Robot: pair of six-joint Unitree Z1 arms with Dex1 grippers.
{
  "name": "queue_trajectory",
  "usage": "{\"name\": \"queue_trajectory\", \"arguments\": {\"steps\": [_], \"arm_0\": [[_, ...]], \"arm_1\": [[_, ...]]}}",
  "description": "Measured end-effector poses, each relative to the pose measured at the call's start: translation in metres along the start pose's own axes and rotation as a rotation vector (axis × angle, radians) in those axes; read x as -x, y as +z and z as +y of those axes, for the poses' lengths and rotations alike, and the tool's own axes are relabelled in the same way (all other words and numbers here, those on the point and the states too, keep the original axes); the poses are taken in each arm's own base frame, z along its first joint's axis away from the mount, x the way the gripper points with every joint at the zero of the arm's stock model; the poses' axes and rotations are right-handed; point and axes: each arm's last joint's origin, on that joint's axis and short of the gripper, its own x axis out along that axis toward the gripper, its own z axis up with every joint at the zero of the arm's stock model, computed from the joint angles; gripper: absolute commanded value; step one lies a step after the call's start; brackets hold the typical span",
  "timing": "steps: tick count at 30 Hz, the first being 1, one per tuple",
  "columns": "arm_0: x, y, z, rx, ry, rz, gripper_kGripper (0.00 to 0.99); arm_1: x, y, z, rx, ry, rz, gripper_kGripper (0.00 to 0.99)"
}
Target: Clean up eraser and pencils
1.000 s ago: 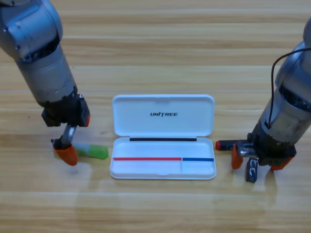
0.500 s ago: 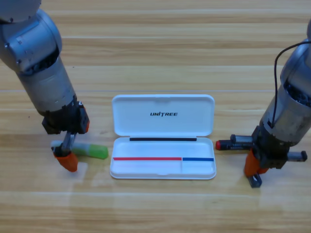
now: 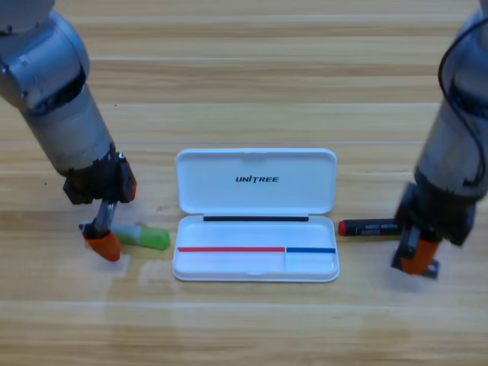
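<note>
Item: white case (image 3: 255, 179), lid laid open, middle of the wooden table (image 3: 252, 84). Both tray compartments hold nothing; no part of the task shows as done.

Item: green pencil (image 3: 145, 236), flat on the table just left of the case's tray, its left end hidden by the left gripper (image 3: 102, 242). That gripper points down at this end; one orange jaw tip shows, and it stands loose, not clamping the pencil.

Item: red pencil (image 3: 369, 226), flat on the table just right of the tray, lengthwise toward it, its right end running under the right arm. Not held.

Item: right gripper (image 3: 416, 258), a little above the table below the red pencil's right end, orange jaw and a dark piece at its tip. Whether that piece is the eraser, and whether the jaws are closed on anything, cannot be told; the eraser is otherwise not seen.

Left to do, by judgement: both pencils and the eraser into the tray.

Room: each pencil lies near its side of the tray, a short path inward. The tray rim must be cleared from above. Open board lies ahead of and behind the case; neither arm crosses the other's side.
</note>
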Motion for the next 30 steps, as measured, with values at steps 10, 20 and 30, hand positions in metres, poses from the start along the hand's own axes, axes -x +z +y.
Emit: {"name": "queue_trajectory", "arguments": {"steps": [10,20,30], "arm_0": [[-0.021,-0.003,-0.003,-0.006,0.012,-0.007,0.857],[-0.023,-0.006,-0.008,-0.043,0.062,-0.033,0.098],[-0.021,-0.010,-0.009,-0.082,0.057,0.038,0.000]], "arm_1": [[0.035,0.046,0.015,0.402,-0.059,-0.084,0.000],[0.002,0.082,0.017,0.461,-0.023,-0.048,0.000],[-0.012,0.100,0.011,0.463,-0.023,-0.050,0.000]]}}
